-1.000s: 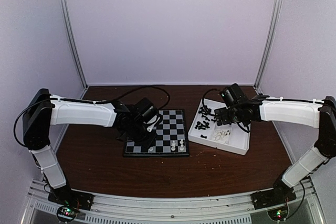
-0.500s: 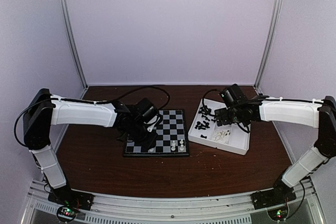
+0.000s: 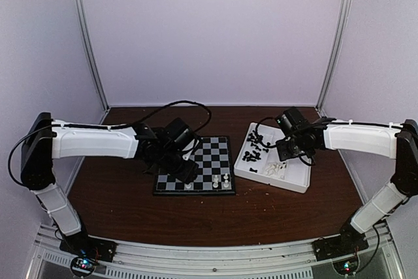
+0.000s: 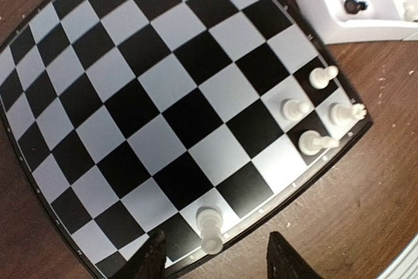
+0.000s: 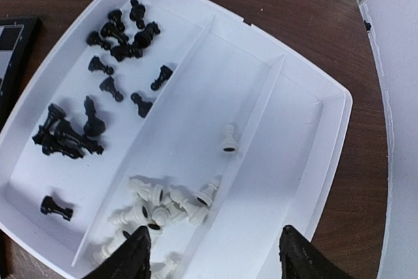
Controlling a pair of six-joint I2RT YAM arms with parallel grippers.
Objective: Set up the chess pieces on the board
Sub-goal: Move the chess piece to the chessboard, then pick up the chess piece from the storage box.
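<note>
Five pieces (image 4: 295,108) were set on the board (image 4: 130,96) before the left pincer (image 4: 219,262) — the rest were left in the tray (image 5: 261,96) under the right pincer (image 5: 212,256) — both parted, empty.

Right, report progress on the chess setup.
Done: five white plastic chess pieces stand on the black-and-white checkered board, four in one corner, one at its edge. In hand: nothing; the left gripper is open around that lone piece, the right gripper open above the white divided tray. Left: black pieces and white pieces lying in the tray.
</note>
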